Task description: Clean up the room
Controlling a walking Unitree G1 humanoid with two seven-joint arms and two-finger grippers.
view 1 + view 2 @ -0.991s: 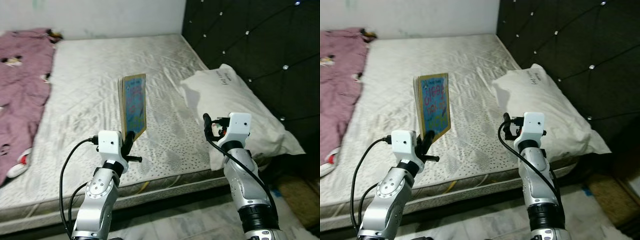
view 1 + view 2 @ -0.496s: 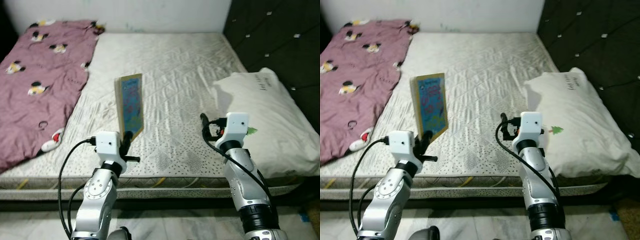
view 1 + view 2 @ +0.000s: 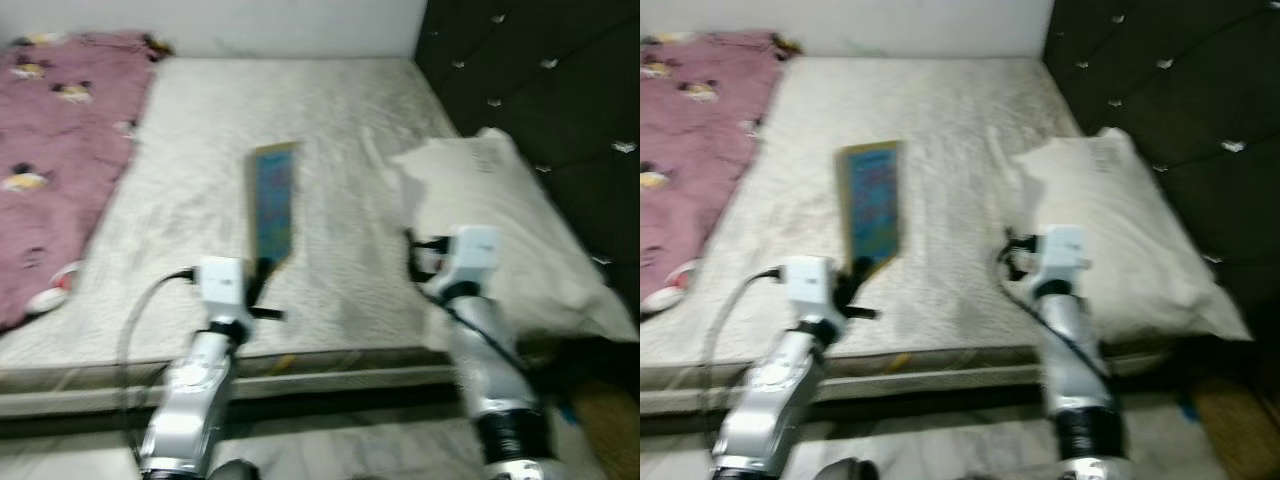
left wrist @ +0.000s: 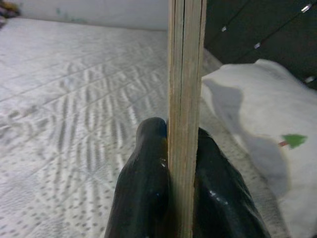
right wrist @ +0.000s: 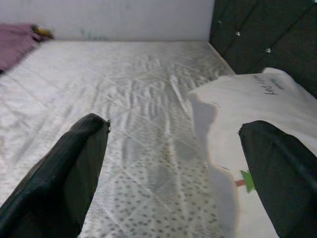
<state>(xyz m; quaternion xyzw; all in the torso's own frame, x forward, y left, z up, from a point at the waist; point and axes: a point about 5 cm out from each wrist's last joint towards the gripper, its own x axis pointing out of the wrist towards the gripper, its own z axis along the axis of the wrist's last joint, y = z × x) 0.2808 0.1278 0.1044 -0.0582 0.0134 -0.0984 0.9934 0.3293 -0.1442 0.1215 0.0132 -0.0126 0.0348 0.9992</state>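
Observation:
A thin picture book point(image 3: 274, 203) with a blue cover and tan edges stands upright in the air over the near part of the bed point(image 3: 250, 120). My left gripper point(image 3: 262, 272) is shut on the book's lower edge. In the left wrist view the book's edge point(image 4: 185, 99) rises between the two black fingers point(image 4: 146, 193). My right gripper point(image 3: 412, 255) is held up beside the white pillow point(image 3: 500, 220), open, with nothing between its fingers point(image 5: 74, 168). The eye views are blurred.
A mauve blanket point(image 3: 50, 150) with cartoon prints covers the bed's left side. A black tufted headboard point(image 3: 540, 90) rises on the right. The mattress front edge point(image 3: 300, 365) is just ahead, with pale floor point(image 3: 350, 455) below and a brown mat point(image 3: 610, 420) at the lower right.
The whole view has swung back to the right and blurred, so the camera is moving. The book stays upright in my left gripper and my right gripper stays open.

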